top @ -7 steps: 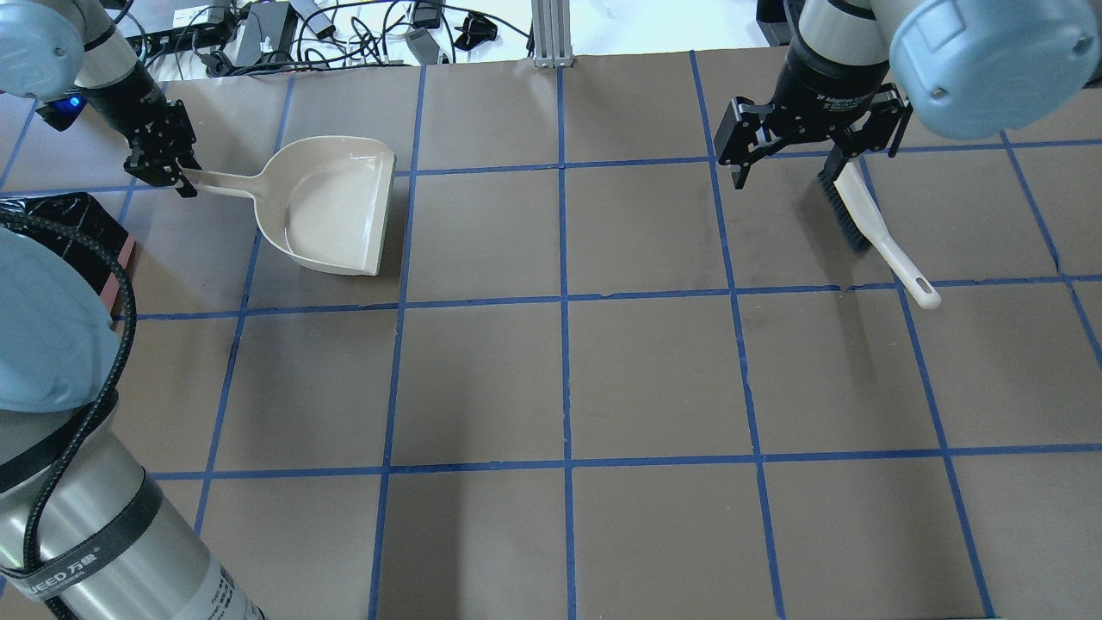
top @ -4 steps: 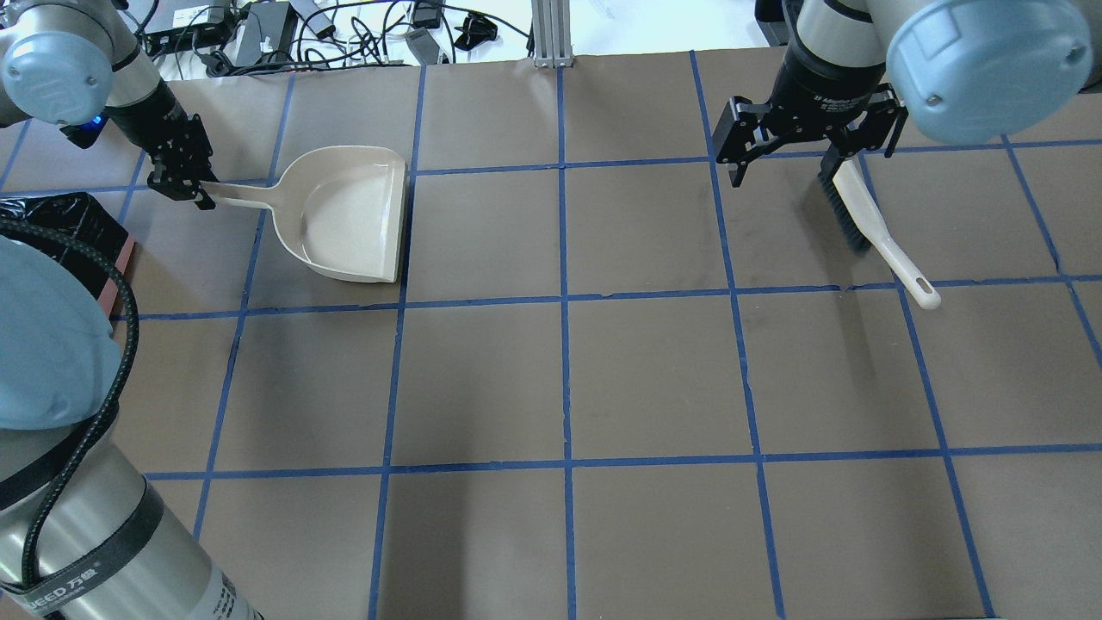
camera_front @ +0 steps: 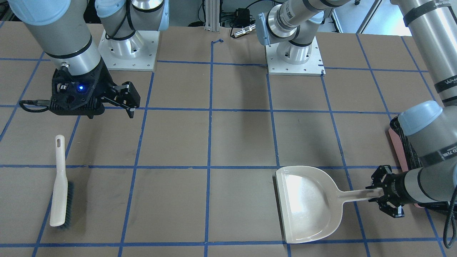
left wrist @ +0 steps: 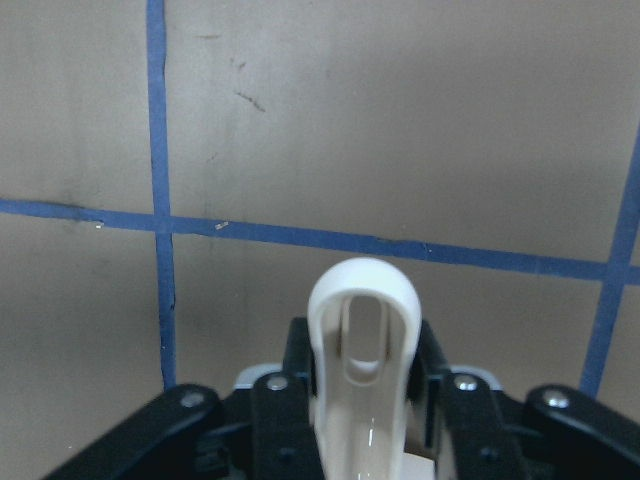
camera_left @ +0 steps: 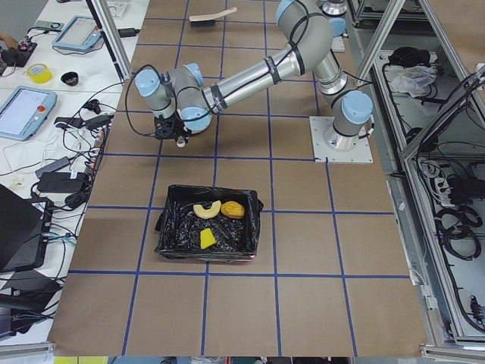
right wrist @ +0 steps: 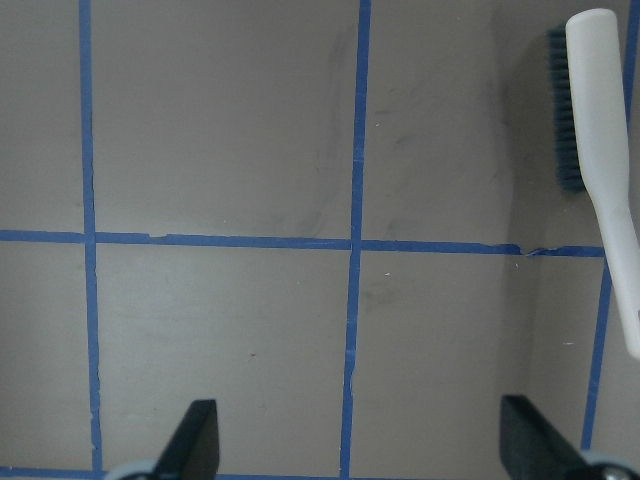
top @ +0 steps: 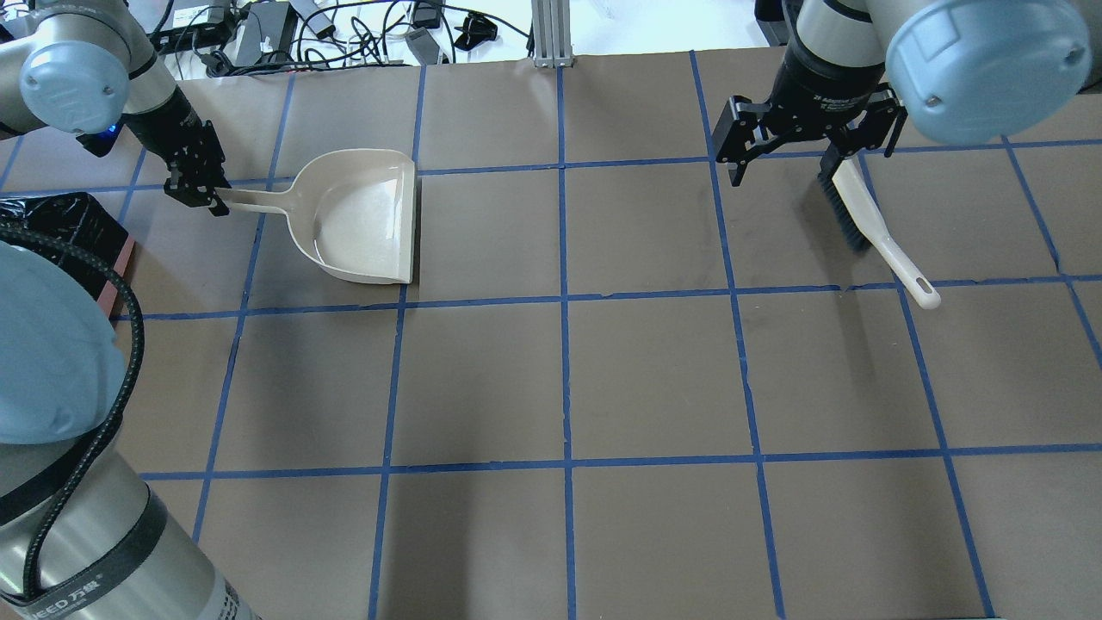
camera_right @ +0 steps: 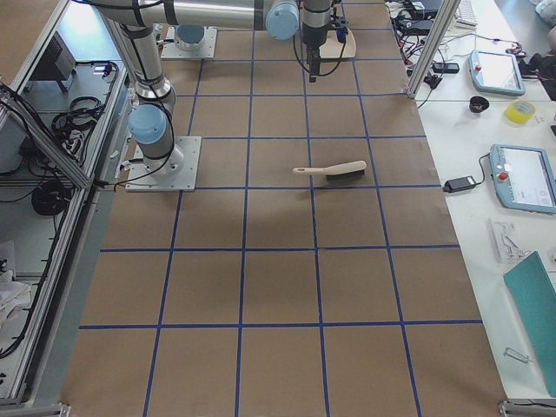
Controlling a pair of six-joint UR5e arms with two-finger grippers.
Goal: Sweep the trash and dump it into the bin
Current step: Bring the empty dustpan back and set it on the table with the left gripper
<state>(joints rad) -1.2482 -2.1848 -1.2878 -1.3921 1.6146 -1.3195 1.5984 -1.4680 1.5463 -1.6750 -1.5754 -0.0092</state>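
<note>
The trash lies inside the bin [camera_left: 170, 227] in the exterior left view: a croissant-like piece [camera_left: 206, 209], a yellow-brown lump [camera_left: 233, 209] and a sponge piece [camera_left: 207, 240]. The bin's black-lined corner shows at the left edge of the overhead view [top: 60, 224]. My left gripper [top: 211, 196] is shut on the handle [left wrist: 362, 340] of the beige dustpan [top: 366, 215], which is held empty above the table right of the bin. My right gripper [top: 814, 159] is open and empty, hovering high above the table, to one side of the brush [top: 861, 207].
The white-handled brush [camera_front: 59, 189] lies flat on the table, free of any gripper. Cables and devices sit beyond the far table edge [top: 344, 26]. Blue tape lines grid the brown table [top: 568, 387].
My left gripper has carried the dustpan to the right and a little toward the near side, turning it slightly. The right gripper and the brush have stayed put.
</note>
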